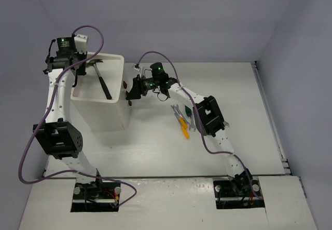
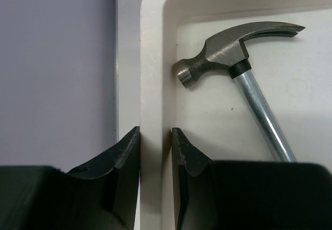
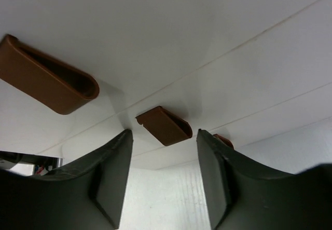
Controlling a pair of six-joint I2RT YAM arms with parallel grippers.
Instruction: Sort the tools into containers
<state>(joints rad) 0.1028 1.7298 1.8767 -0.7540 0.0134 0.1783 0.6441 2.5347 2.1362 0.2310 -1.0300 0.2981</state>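
The hammer [image 1: 101, 80] lies in the top tray [image 1: 111, 56] of the white cabinet [image 1: 104, 117]. The left gripper [image 2: 155, 134] is clamped on the tray rim. The right gripper [image 3: 164, 134] stands apart, straddling a dark-red drawer handle [image 3: 165, 125]. A yellow screwdriver [image 1: 184, 131] and a silver wrench [image 1: 177, 110] lie on the table [image 1: 238, 100].

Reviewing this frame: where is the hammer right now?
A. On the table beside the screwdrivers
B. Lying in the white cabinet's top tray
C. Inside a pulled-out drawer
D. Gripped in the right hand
B: the left wrist view shows the hammer lying flat inside the rimmed top tray, with nothing gripping it.
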